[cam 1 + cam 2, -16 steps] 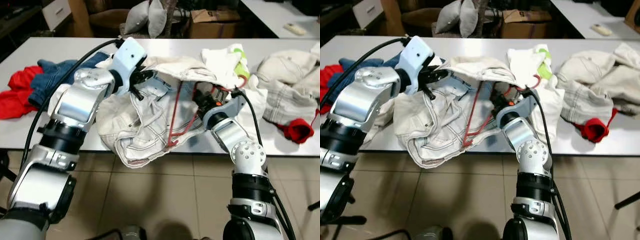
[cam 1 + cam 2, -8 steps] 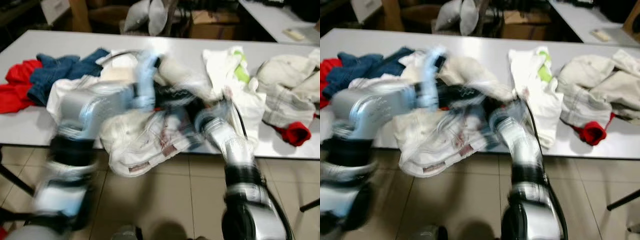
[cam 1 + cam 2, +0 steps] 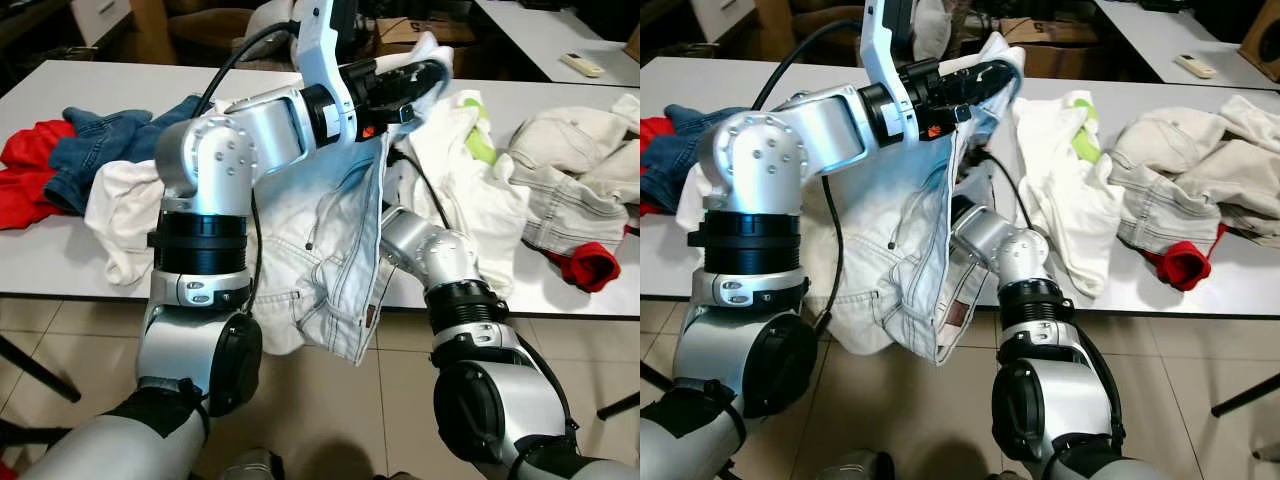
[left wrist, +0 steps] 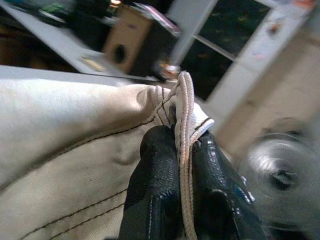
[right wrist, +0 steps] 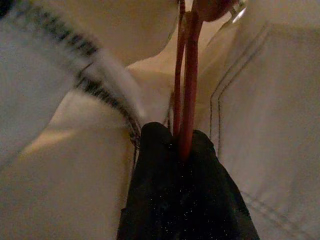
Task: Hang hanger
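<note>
1. The left gripper (image 3: 425,75) is raised above the table (image 3: 80,265), its two black fingers (image 4: 155,200) pressed together on a stitched edge of the white jeans (image 3: 330,260); the jeans hang down from that pinch over the table's front edge.
2. The right gripper (image 5: 185,150) is tucked inside the folds of the same jeans, pinching the thin red hanger (image 5: 187,75); the hanger's red wires run straight out from between the fingertips and lie against the pale denim.
3. In the eye views the right arm (image 3: 430,250) reaches in under the hanging cloth, so the hanger sits below the left gripper.
4. Counted: one red hanger; two red garments (image 3: 25,180), one at each end of the table; one blue denim piece (image 3: 95,150); one white top with a green patch (image 3: 465,170); one cream heap (image 3: 575,170) at the right.
</note>
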Robot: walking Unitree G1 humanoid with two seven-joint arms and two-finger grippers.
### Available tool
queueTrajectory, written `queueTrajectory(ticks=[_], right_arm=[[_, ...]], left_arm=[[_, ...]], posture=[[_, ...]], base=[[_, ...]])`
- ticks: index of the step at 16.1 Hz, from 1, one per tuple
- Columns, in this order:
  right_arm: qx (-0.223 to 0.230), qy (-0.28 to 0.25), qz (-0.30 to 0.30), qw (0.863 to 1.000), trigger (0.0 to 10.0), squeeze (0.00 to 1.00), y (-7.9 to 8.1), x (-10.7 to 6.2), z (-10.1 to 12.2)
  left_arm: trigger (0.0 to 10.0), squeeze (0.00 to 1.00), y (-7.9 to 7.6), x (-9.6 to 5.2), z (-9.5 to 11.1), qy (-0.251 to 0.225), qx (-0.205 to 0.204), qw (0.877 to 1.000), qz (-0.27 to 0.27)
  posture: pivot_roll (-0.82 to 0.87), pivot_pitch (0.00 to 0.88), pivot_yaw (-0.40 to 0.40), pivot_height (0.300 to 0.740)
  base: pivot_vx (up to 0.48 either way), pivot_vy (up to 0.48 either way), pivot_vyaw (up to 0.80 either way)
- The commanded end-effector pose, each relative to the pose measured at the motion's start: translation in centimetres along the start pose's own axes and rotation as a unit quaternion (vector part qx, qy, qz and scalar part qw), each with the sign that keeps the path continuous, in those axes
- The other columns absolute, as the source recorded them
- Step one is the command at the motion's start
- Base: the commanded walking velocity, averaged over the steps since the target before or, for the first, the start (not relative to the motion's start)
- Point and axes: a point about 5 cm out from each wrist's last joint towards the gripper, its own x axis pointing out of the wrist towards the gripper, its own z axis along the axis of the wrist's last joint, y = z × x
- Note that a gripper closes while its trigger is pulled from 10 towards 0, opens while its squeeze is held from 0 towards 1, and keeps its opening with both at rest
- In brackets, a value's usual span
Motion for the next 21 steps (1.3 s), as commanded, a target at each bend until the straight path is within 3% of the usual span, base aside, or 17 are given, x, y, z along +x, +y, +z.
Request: queueTrajectory(ticks=[1,3,6,8,10,16,17,19,21], right_arm=[[-0.043,0.003,-0.017,0.999,10.0,0.00,-1.0,-0.7,-0.1],[-0.095,-0.030,-0.052,0.994,10.0,0.00,-2.9,-2.8,1.4],[-0.116,-0.057,-0.061,0.990,10.0,0.00,-3.0,-5.6,1.6],[-0.104,-0.065,-0.061,0.991,10.0,0.00,-2.9,-6.8,0.3],[-0.146,-0.043,-0.080,0.985,10.0,0.00,-3.3,-7.4,-1.6],[-0.029,-0.174,-0.139,0.975,10.0,0.00,-4.1,-7.6,-0.4],[0.042,-0.209,-0.173,0.962,10.0,0.00,-5.6,-7.5,0.5],[0.080,-0.204,-0.189,0.957,10.0,0.00,-6.2,-7.6,0.2],[0.080,-0.152,-0.192,0.966,10.0,0.00,-7.3,-7.8,-1.1]], left_arm=[[0.0,0.00,0.1,0.2,0.5,-0.008,0.030,0.999,0.023],[0.0,0.00,1.7,0.1,0.2,-0.014,0.040,0.995,0.086],[0.0,0.00,3.0,0.2,0.5,-0.041,0.049,0.988,0.143],[0.0,0.00,3.6,0.2,1.2,-0.064,0.043,0.984,0.164],[0.0,0.00,3.5,0.6,1.4,-0.069,0.041,0.982,0.170],[0.0,0.00,3.1,1.0,0.9,-0.061,0.046,0.984,0.162],[0.0,0.00,3.2,0.6,0.9,-0.057,0.051,0.982,0.171],[0.0,0.00,3.7,0.1,1.8,-0.074,0.048,0.978,0.189],[0.0,0.00,3.9,-0.8,4.4,-0.108,0.033,0.975,0.193]], posture=[[0.08,0.005,0.018,0.740],[0.07,0.005,0.032,0.740],[0.06,0.000,0.048,0.740],[0.05,0.000,0.058,0.740],[0.04,0.000,0.065,0.740],[0.04,0.000,0.075,0.740],[0.05,0.000,0.066,0.740],[0.05,0.000,0.059,0.740],[0.05,0.000,0.050,0.740]], base=[[0.000,0.000,0.00],[0.000,0.000,0.00],[0.000,0.000,0.00],[0.000,0.000,0.00],[0.000,0.000,0.00],[0.000,0.000,0.00],[0.000,0.000,0.00],[0.000,0.000,0.00],[0.000,0.000,0.00]])
